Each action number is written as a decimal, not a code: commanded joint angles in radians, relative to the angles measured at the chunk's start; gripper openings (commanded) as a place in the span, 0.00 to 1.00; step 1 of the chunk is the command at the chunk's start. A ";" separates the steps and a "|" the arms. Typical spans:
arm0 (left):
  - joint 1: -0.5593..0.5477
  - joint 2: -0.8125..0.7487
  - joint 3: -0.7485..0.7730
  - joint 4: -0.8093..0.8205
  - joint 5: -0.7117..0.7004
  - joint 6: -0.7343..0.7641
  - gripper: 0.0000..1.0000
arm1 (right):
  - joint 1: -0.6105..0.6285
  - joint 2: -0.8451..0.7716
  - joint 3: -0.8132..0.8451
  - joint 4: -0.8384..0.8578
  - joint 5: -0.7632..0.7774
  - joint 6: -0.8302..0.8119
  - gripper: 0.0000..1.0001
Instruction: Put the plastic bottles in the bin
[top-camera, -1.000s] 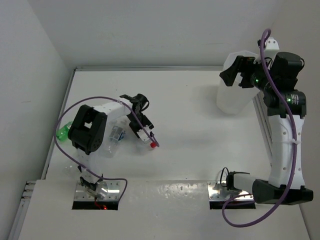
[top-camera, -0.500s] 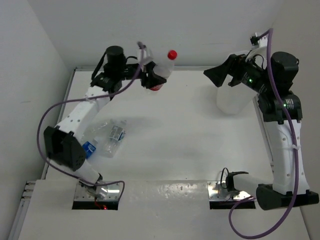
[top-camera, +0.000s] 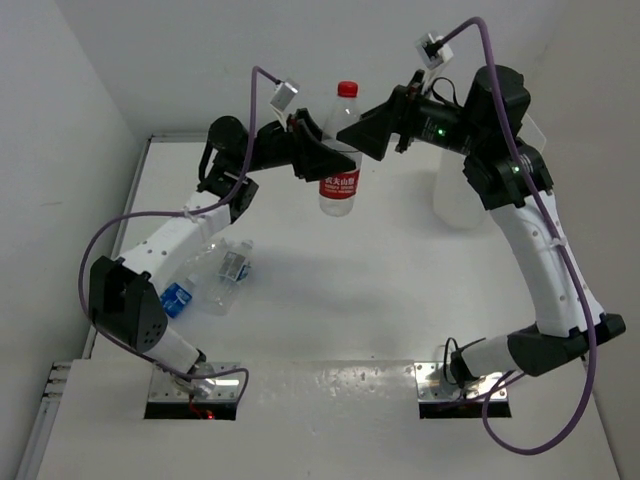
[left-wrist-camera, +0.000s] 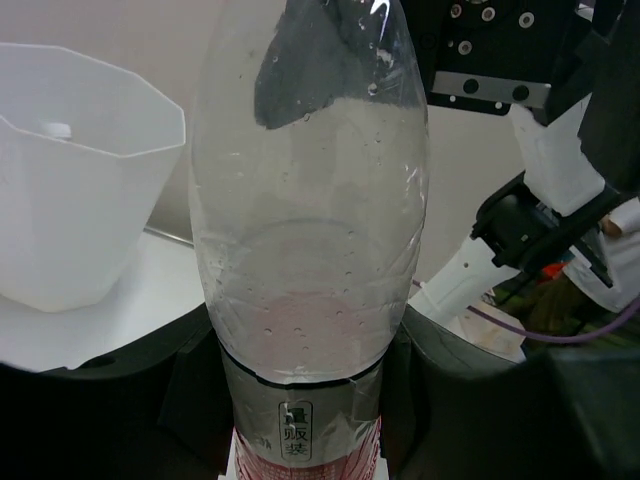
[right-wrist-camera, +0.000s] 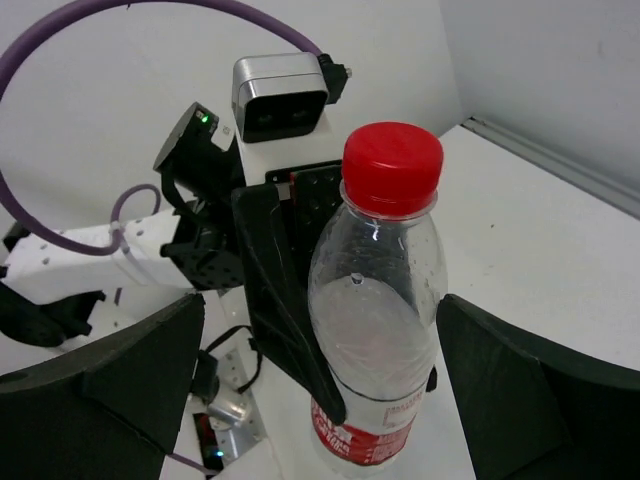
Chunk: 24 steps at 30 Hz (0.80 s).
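Note:
My left gripper (top-camera: 318, 160) is shut on a clear plastic bottle (top-camera: 340, 150) with a red cap and red label, and holds it upright high above the table. In the left wrist view the bottle (left-wrist-camera: 310, 250) fills the middle between the black fingers (left-wrist-camera: 450, 400). My right gripper (top-camera: 362, 132) is open, its jaws either side of the bottle's upper half (right-wrist-camera: 380, 300) and apart from it. The translucent white bin (top-camera: 455, 205) stands at the far right, partly behind my right arm; it also shows in the left wrist view (left-wrist-camera: 80, 200).
Two clear bottles (top-camera: 225, 268) lie together on the table at the left. A blue-labelled bottle (top-camera: 178, 297) lies beside my left arm's lower link. White walls close the left and far sides.
My left arm has carried the red-labelled bottle right and turned it upright. My right arm has swung left from the bin, so its open jaws now flank the bottle.

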 joint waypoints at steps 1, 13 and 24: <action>-0.027 -0.023 0.037 0.075 0.004 -0.044 0.24 | 0.046 0.013 0.055 0.024 0.006 -0.025 0.96; -0.108 -0.023 0.065 -0.011 0.036 0.078 0.30 | 0.067 0.051 0.062 0.001 0.080 -0.059 0.56; -0.015 -0.014 0.094 -0.256 -0.091 0.170 0.98 | -0.026 -0.021 0.064 -0.034 0.149 -0.080 0.00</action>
